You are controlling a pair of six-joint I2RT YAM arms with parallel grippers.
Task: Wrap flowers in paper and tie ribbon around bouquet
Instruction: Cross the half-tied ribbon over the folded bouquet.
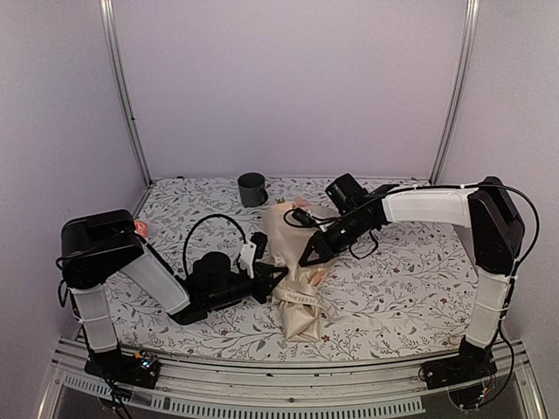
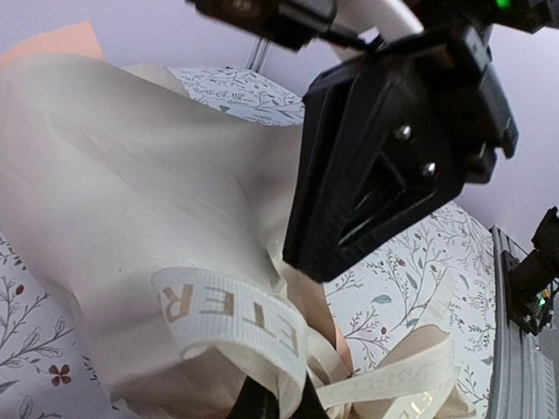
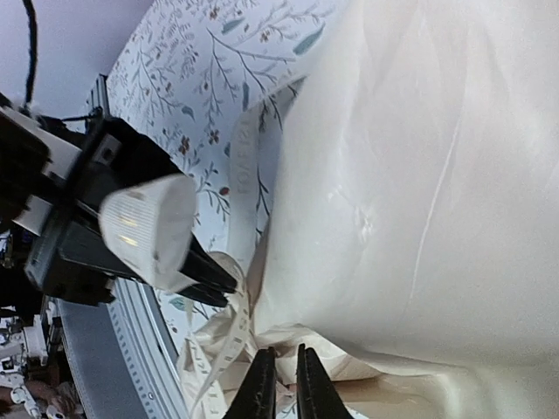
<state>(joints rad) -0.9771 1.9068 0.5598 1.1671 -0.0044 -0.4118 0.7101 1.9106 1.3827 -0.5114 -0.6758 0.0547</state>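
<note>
The bouquet [image 1: 281, 234], a bundle of cream-beige paper with a peach inner face, lay flat near the middle of the overhead frame. It lay on the white cloth printed with small leaf sprigs [image 1: 410, 271] that covered the table. Its long axis ran from the upper centre of the frame towards the lower centre, leaning a little to the right at the bottom. The upper end pointed at the dark grey round mug [image 1: 252, 188] near the back wall. The bundle narrowed just below its middle and flared again at the lower end; which end held the blossoms could not be told.

The narrow cream-white fabric ribbon with gold lettering [image 2: 229, 316] crossed that narrow part, with loose strands lying below it.

The left gripper [image 1: 281, 272] came in from the left of the frame and met the bouquet at the pinch. Its jaws were closed and a loop of ribbon lay over them. Whether the ribbon was also pinched between them could not be told.

The right gripper [image 1: 306, 260] reached in from the upper right, its tips just beside the same narrow part and close to the left gripper. In the right wrist view its fingers [image 3: 262, 384] stood almost together, with a thin slit between them and nothing in it, against the paper.
</note>
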